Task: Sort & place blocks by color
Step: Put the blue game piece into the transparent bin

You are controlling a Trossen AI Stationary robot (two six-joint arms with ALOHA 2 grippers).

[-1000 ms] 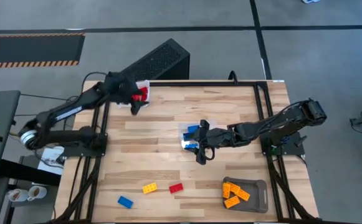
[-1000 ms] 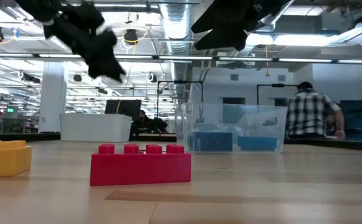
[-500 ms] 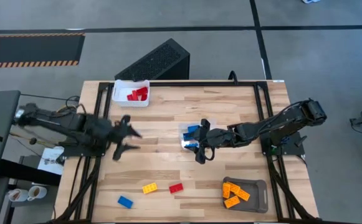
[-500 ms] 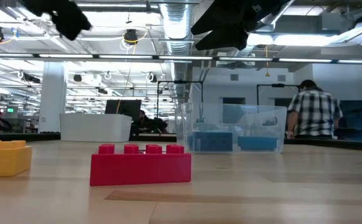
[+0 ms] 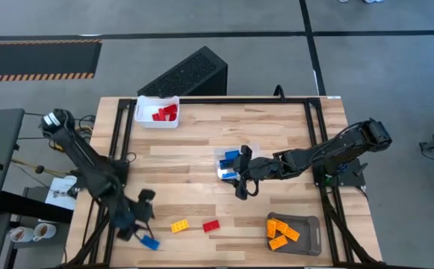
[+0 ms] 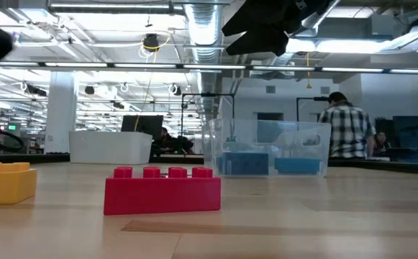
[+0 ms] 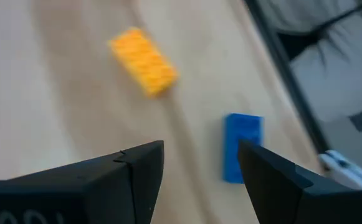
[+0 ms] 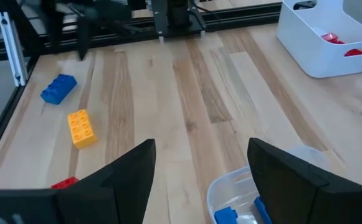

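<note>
Left gripper [image 5: 137,222], fingers spread and empty, hovers near the table's front-left edge beside blue block [image 5: 150,242]

On the pale, streaked wooden surface [image 5: 202,149] lie small studded plastic bricks: a blue one [image 5: 150,242] just beside the black left pincer [image 5: 133,224], a yellow-orange one [image 5: 179,226] near it, then a red one [image 5: 211,225]. Black right pincer [image 5: 241,179].
</note>
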